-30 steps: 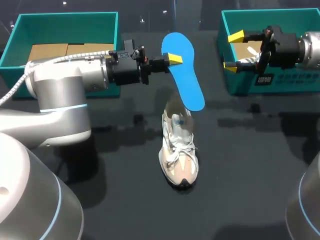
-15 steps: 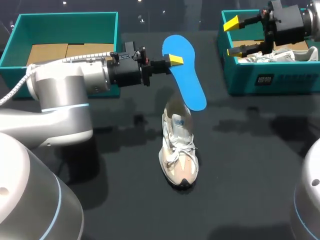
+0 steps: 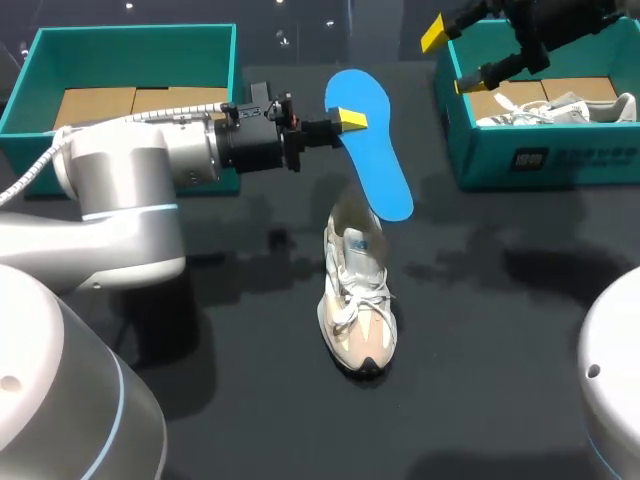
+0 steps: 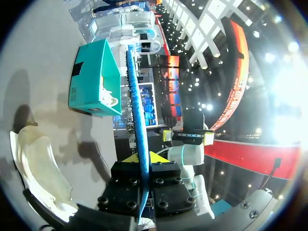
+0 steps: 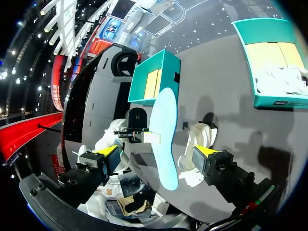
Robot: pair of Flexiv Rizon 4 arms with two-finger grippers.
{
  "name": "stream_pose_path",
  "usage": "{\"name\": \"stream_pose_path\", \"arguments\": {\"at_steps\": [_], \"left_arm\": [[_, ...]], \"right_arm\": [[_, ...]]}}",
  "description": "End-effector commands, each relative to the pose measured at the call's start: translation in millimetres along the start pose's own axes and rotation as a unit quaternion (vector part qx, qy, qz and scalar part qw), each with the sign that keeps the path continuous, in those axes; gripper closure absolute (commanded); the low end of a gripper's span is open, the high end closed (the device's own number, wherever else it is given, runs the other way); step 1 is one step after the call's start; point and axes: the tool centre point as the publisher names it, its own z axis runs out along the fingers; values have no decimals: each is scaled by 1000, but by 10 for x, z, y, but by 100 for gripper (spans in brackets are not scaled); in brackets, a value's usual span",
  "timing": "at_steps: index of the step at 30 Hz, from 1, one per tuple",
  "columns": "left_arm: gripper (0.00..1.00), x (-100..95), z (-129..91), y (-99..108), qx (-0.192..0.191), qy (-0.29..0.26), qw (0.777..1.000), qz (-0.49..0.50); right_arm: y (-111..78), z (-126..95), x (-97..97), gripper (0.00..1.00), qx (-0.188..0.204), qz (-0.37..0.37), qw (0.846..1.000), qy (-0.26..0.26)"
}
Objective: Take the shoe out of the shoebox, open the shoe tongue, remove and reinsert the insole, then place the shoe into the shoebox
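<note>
At the far left of the black table sits a teal box with brown cardboard inside. The left arm reaches in front of it toward the middle, and the left gripper is clamped on a bright blue insole. In the left wrist view the insole shows edge-on, thin and slightly curved, pinched between the two yellow tips. It is smooth, single-coloured and foot-shaped, held above the table with its wide end far and its narrow end slanting down over the shoe's collar; I cannot tell whether the two touch. The shoe stands upright mid-table, toe toward the near edge. It is a cream and white trainer with white laces, a dark toe edge and a gaping mouth. The right wrist view shows the insole flat-on and the shoe just beside it. At the far right a second teal box holds another pale shoe. The right gripper hangs above that box's left end, fingers spread wide, holding nothing.
</note>
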Motion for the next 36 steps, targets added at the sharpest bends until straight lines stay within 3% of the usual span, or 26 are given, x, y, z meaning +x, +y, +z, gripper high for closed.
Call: {"name": "stream_pose_path", "arguments": {"at_steps": [1,9,22,26,36], "left_arm": [[100,-8,6,8,1,1,1000,0],[100,-8,6,8,1,1,1000,0],[100,-8,6,8,1,1,1000,0],[100,-8,6,8,1,1,1000,0],[100,-8,6,8,1,1,1000,0]], "right_arm": [[-51,7,144,0,20,-6,971,-238],[-121,111,359,0,36,1,937,-348],[-156,391,667,0,-34,16,883,-468],[-161,459,706,0,-30,8,875,-483],[-143,495,744,0,-17,8,875,-484]]}}
